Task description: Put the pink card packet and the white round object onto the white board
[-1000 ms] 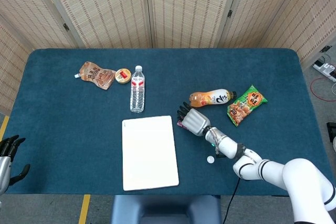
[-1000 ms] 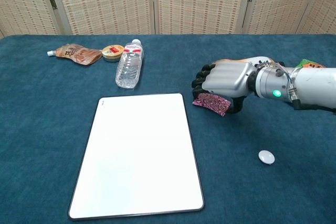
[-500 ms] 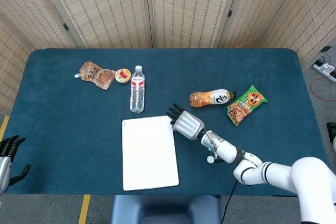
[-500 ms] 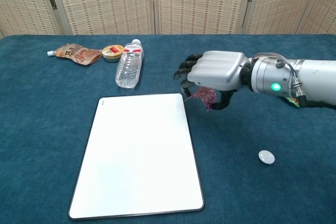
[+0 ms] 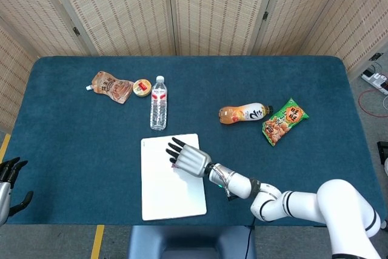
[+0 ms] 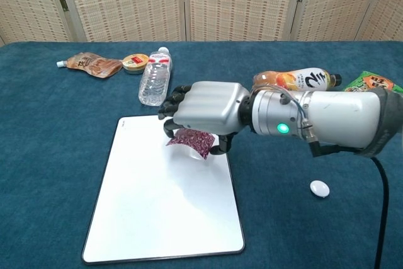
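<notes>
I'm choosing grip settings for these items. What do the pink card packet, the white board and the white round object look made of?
Pink card packet: likely thin glossy plastic film; its speckled surface glints and its edge flexes in the right hand.
White board: rigid, smooth sheet with a thin dark rim, probably coated plastic or metal; faint sheen.
White round object: smooth, hard-looking, possibly plastic; too small to tell.

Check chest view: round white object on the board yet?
No, the white round object lies on the blue cloth, right of the white board.

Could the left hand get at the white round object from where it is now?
Probably not: the left hand sits at the table's far left edge, while the white round object lies right of the white board.
</notes>
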{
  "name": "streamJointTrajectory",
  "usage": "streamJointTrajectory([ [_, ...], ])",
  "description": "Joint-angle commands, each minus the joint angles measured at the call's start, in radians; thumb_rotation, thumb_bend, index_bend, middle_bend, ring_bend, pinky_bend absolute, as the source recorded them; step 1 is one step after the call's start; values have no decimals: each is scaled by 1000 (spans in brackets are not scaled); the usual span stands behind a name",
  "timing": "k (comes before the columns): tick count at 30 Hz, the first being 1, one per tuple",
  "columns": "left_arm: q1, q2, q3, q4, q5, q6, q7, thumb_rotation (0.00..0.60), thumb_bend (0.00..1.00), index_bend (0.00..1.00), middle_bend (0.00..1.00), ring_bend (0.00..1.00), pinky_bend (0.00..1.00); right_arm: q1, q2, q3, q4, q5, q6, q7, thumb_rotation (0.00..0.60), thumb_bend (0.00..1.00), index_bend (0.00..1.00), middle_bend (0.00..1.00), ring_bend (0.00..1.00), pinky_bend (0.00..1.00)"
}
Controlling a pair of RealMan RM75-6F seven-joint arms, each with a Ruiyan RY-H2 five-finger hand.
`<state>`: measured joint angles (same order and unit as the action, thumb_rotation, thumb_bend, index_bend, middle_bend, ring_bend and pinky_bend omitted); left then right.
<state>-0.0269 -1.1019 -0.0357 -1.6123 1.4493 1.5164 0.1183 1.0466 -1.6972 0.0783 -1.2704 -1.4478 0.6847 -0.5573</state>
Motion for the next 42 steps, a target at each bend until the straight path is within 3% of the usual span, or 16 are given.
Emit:
streamJointTrajectory([
  [1, 1, 0, 0, 2, -3, -2, -2, 600, 351, 190, 148, 149, 0, 13, -19, 9, 16, 22, -18, -24, 600, 300, 174, 116, 0, 0],
  [7, 2, -3, 1, 11, -4, -4, -9, 600, 351, 191, 148, 149, 0, 14, -15, 7, 3, 43, -17, -46, 600, 300, 11, 105, 1, 0],
  [14, 0, -7, 1, 19, 2, -5, -18, 600, 350, 191, 148, 150, 0, -47, 88, -19, -112, 21, 75, -21, 600, 300, 1, 105, 0, 0],
  [20, -7, -10, -2, 20, 8, -10, -20, 600, 351, 191, 148, 149, 0, -149, 241, -92, -257, -40, 197, 37, 600, 301, 130, 120, 0, 0],
  [27, -16, -9, -4, 8, 20, -12, -9, 600, 351, 191, 148, 149, 0, -254, 354, -194, -343, -116, 286, 155, 600, 300, 236, 166, 26, 0],
  [33, -22, -6, -3, -9, 33, -11, 5, 600, 351, 191, 148, 149, 0, -323, 375, -254, -321, -174, 336, 222, 600, 301, 285, 178, 35, 0],
  [42, -21, 0, 0, -24, 40, -4, 15, 600, 351, 191, 148, 149, 0, -379, 335, -277, -230, -196, 343, 295, 600, 300, 340, 189, 27, 0],
])
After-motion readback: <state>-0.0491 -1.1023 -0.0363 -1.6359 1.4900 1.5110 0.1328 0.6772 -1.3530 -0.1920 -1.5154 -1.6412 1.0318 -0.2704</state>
